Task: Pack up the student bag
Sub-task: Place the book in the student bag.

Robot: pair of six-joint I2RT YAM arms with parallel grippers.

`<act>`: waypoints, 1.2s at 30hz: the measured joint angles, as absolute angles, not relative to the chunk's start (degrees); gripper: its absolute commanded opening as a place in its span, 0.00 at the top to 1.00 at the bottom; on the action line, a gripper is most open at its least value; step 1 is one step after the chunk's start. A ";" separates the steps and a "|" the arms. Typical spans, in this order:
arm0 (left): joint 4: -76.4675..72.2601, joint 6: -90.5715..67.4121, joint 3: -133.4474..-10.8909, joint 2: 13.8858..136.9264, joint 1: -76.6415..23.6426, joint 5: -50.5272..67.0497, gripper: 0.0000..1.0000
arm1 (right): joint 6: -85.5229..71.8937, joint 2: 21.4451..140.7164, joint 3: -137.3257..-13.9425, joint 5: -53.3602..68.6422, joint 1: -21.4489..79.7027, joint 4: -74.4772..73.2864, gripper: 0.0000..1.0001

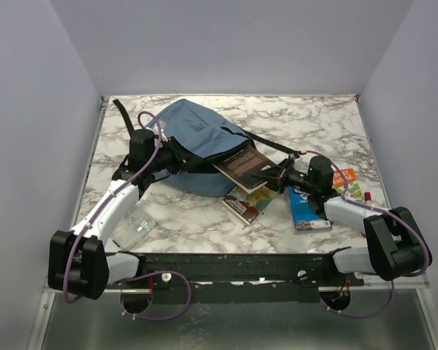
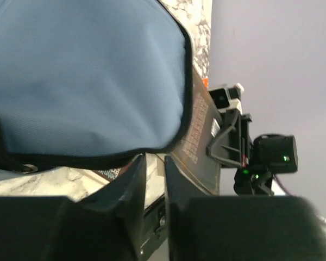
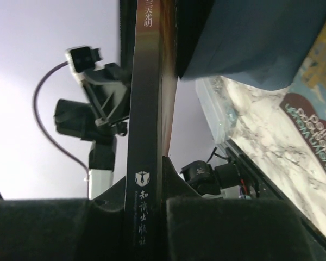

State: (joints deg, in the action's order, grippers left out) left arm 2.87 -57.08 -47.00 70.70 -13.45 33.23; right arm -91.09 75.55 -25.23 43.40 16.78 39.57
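The dusty-blue student bag [image 1: 197,138] lies at the table's back middle with its opening toward the right front. My left gripper [image 1: 177,162] is at the bag's near rim; in the left wrist view [image 2: 155,160] its jaws are slightly open and empty beside the black trim of the bag [image 2: 87,70]. My right gripper [image 1: 275,175] is shut on a dark brown book [image 1: 244,164], whose far end is inside the bag's opening. In the right wrist view the gripper [image 3: 152,168] clamps the book's spine [image 3: 144,98] outside the bag.
A colourful book [image 1: 248,203] lies in front of the bag, with a blue book [image 1: 306,208] and an orange book [image 1: 344,177] to the right. A clear plastic box [image 1: 135,226] lies at the front left. White walls enclose the marble table [image 1: 314,124].
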 measured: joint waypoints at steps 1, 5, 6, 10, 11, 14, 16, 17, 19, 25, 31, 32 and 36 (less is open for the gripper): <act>3.05 -55.05 -47.03 70.32 -13.50 33.45 0.63 | -89.93 76.71 -25.23 43.42 16.80 39.51 1.00; 6.61 -47.90 -50.22 68.38 -15.51 33.01 0.41 | -87.88 79.31 -25.23 43.92 17.06 39.81 0.99; 7.99 -46.19 -51.70 68.36 -16.64 32.27 0.38 | -87.42 79.88 -25.23 44.12 17.19 39.81 0.99; 14.52 -35.92 -62.74 69.67 -26.96 24.58 0.26 | -85.49 80.49 -25.23 44.47 17.47 39.79 0.99; 16.58 -32.16 -65.43 70.57 -29.02 21.91 0.24 | -84.97 80.47 -25.23 44.51 17.58 39.81 0.99; 19.99 -27.22 -75.22 76.40 -34.39 17.74 0.23 | -83.68 80.47 -25.23 44.77 17.87 39.77 0.99; 23.92 -23.05 -83.00 83.33 -36.62 13.52 0.22 | -83.07 80.44 -25.23 44.86 17.96 39.77 0.99; 25.15 -21.63 -85.78 86.08 -37.26 11.99 0.22 | -82.81 80.38 -25.21 44.86 17.96 39.77 0.99; 28.25 -19.18 -90.50 91.79 -38.57 9.08 0.21 | -82.32 80.16 -25.21 44.86 18.02 39.75 0.99; 38.37 -13.17 -98.94 104.97 -41.47 0.01 0.23 | -81.78 79.92 -24.75 44.86 18.04 39.79 1.00; 43.16 -10.07 -100.12 109.27 -43.31 -9.93 0.31 | -81.76 79.92 -24.03 44.86 18.06 39.86 0.99; 43.55 -9.87 -100.55 109.71 -43.48 -11.07 0.32 | -81.73 79.90 -24.03 44.86 18.06 39.86 0.99; 44.10 -8.19 -104.01 113.36 -44.40 -15.00 0.44 | -81.23 79.46 -24.03 44.84 18.06 39.79 0.99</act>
State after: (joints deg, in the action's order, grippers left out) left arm 44.10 -8.19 -104.01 113.36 -44.40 -15.00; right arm -81.23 79.46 -24.03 44.84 18.06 39.79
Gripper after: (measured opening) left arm 0.663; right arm 0.113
